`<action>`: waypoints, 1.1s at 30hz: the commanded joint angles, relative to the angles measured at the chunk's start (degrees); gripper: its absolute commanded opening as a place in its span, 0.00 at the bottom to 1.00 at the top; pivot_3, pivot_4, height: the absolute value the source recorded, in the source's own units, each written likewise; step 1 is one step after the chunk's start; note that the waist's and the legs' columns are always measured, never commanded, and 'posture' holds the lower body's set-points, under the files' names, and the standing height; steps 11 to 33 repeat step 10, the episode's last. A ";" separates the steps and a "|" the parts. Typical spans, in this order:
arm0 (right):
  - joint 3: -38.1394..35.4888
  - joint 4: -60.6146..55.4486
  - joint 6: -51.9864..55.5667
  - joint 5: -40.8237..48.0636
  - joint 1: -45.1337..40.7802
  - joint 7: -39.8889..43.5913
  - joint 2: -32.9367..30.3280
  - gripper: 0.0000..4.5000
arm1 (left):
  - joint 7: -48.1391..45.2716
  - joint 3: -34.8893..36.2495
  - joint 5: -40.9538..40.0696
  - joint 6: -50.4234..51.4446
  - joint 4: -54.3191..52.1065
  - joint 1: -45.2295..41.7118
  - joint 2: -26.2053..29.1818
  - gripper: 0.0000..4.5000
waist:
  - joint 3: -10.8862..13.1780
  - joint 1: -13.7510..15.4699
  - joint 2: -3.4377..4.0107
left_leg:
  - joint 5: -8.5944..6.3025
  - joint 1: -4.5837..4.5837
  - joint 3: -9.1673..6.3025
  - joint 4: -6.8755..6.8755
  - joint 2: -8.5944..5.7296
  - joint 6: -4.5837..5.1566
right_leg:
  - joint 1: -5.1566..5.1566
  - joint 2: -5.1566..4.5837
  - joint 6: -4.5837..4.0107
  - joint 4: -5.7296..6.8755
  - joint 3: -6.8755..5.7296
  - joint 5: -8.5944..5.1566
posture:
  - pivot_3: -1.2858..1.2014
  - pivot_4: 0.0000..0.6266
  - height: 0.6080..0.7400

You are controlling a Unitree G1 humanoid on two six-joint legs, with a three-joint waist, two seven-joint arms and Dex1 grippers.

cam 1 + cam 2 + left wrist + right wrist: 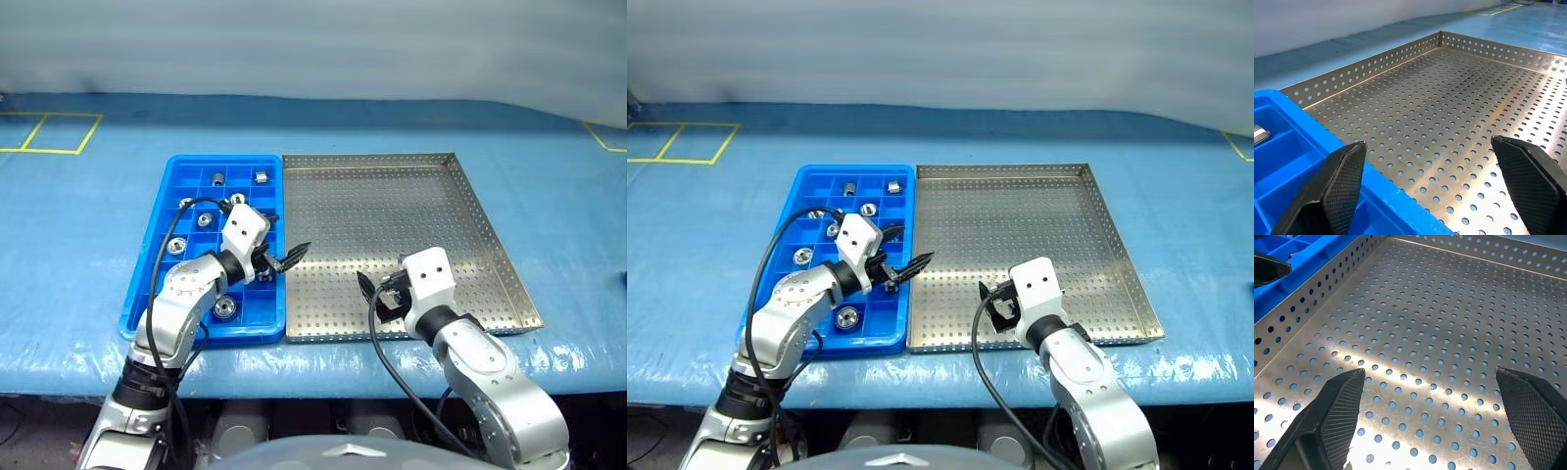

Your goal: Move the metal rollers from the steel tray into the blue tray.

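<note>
Looks basically done: the perforated silver steel tray sits bare, and the shiny little metal rollers are all in the bright blue compartment tray at its 9 o'clock. Left hand and right hand are both spread, holding nothing.

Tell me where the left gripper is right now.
In the head views the left gripper hangs open on the robot's left, over the seam where the blue tray meets the steel tray, pointing toward the steel tray.

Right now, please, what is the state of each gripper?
Left gripper: open, holding nothing, over the blue tray edge.
Right gripper: open, holding nothing, over the steel tray.
</note>
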 commanded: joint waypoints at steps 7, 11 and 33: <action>0.33 -1.85 -0.16 -0.44 -0.10 0.36 -0.61 1.00 | 0.64 0.34 -1.04 0.77 -3.87 0.74 -0.19 0.99 | 0.00 0.25 0.00 | 0.00 0.00 0.00 0.00 0.00 0.00 | 0.00 0.00 0.00 0.01 0.00 0.00 | 0.53 0.24 1.00; 0.10 -1.41 -0.41 -0.57 -0.51 0.32 -0.51 1.00 | 0.84 0.25 -1.29 1.01 -4.16 0.98 -0.30 0.99 | 0.00 0.28 0.00 | 0.00 0.00 0.00 0.00 0.00 0.00 | 0.00 0.00 0.00 0.01 0.00 0.00 | 0.53 0.24 1.00; 0.10 -1.41 -0.41 -0.57 -0.51 0.32 -0.51 1.00 | 0.84 0.25 -1.29 1.01 -4.16 0.98 -0.30 0.99 | 0.00 0.28 0.00 | 0.00 0.00 0.00 0.00 0.00 0.00 | 0.00 0.00 0.00 0.01 0.00 0.00 | 0.53 0.24 1.00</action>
